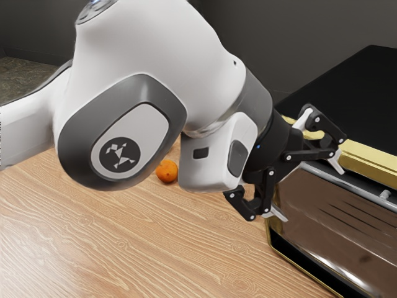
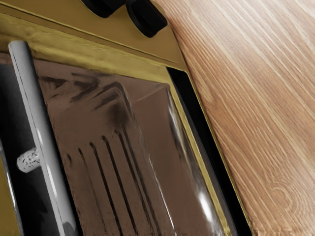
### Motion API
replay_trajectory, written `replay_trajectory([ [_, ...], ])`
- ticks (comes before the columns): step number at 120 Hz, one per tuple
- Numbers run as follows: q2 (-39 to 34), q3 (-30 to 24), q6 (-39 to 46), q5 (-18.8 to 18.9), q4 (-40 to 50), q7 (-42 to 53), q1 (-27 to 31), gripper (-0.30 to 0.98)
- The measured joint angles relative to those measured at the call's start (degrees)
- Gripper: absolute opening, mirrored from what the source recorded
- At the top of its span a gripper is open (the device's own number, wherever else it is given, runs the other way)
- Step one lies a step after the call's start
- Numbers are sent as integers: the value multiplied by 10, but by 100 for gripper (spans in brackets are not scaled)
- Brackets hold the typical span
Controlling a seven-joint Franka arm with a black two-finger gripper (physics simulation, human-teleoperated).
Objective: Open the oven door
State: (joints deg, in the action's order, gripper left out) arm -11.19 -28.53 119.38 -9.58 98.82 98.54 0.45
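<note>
My gripper (image 1: 307, 188) stands open at the oven's front corner, its two fingertips wide apart with no object held between them. The oven (image 1: 360, 93) has a black top and yellow trim at the exterior view's right. Its brown glass door (image 1: 335, 230) faces the gripper. A grey bar handle (image 1: 360, 189) runs along the door's upper edge, partly behind one finger. In the wrist view the handle (image 2: 42, 132) crosses the door (image 2: 118, 142), with a short mount beside it. Whether the door is fully closed I cannot tell.
An orange (image 1: 167, 171) rests on the wooden table (image 1: 124, 242), beside the arm's wrist. Two black knobs (image 2: 146, 17) sit on the oven's yellow panel (image 2: 74, 29). Bare wood (image 2: 246, 98) borders the oven's side.
</note>
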Motion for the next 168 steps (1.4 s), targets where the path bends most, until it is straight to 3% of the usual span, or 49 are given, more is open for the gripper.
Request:
replay_trajectory([
  [54,-6,42,7,-37,10,54,2,69],
  [99,43,43,12,-36,-2,37,1,70],
  [133,3,42,25,-31,54,30,-1,70],
  [137,-23,42,28,-32,79,29,0,67],
  [140,-74,42,29,-35,117,29,0,58],
  [146,-324,32,1,-45,206,25,-33,61],
  [149,-437,20,-36,-39,170,18,-46,62],
  [151,-472,14,-63,-19,101,10,-46,63],
  [156,-418,19,-130,35,-75,-13,-21,64],
  [162,-220,41,-193,85,-238,-44,52,65],
  [168,-58,73,-245,116,-322,-93,102,66],
])
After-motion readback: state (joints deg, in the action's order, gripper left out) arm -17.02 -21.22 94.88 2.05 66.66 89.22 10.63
